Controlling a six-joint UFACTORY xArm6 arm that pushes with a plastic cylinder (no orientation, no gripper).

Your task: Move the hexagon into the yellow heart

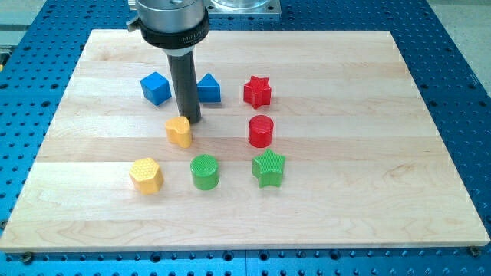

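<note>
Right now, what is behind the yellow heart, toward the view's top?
My tip stands directly behind the yellow heart, at its upper right edge. The rod covers part of the blue triangular block. Whether tip and heart touch, I cannot tell.

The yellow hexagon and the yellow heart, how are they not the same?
The yellow hexagon has flat sides and corners; the yellow heart has rounded lobes and a point. The yellow hexagon sits nearer the view's bottom left, next to the green cylinder; the yellow heart sits higher up. My tip is right by the yellow heart's upper right, but away from the yellow hexagon. Both are yellow, and they are apart.
</note>
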